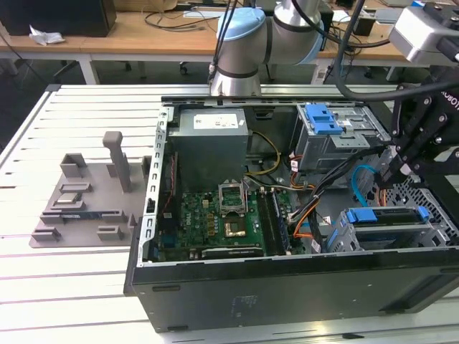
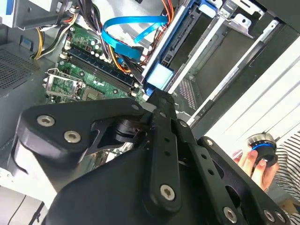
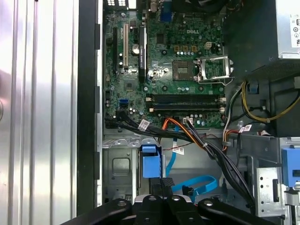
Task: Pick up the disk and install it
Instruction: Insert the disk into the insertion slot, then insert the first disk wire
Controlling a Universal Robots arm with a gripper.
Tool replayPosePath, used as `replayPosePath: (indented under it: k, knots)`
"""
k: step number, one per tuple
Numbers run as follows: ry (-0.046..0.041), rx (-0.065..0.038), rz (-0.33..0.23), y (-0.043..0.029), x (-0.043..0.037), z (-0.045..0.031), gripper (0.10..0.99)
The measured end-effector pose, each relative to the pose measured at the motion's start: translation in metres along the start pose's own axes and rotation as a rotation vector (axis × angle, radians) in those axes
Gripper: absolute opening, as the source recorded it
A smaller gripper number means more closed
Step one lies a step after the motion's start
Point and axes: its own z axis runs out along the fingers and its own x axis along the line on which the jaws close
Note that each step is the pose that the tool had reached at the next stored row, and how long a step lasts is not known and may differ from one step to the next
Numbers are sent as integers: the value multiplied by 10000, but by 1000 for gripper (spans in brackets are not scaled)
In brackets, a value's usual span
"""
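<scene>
The black tool (image 1: 394,170), now shut, hangs just over the blue-framed silver-grey metal disk (image 1: 387,216) lying in the steel drive cage (image 1: 401,236), so seating looks in hand, calling for a square, gentle push.

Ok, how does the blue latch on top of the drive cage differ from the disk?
The blue latch is short, all plastic, lying atop its cage; the disk is long, grey metal edged in blue, set in another cage. The claw hangs close above the disk, well apart from the latch. Both show blue plastic at the case's end on the exterior view's right.
</scene>
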Motion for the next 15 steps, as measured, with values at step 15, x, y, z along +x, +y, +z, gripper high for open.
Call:
replayPosePath:
  k: [15]
  knots:
    - [6,-23,-118,-169,-33,4,106]
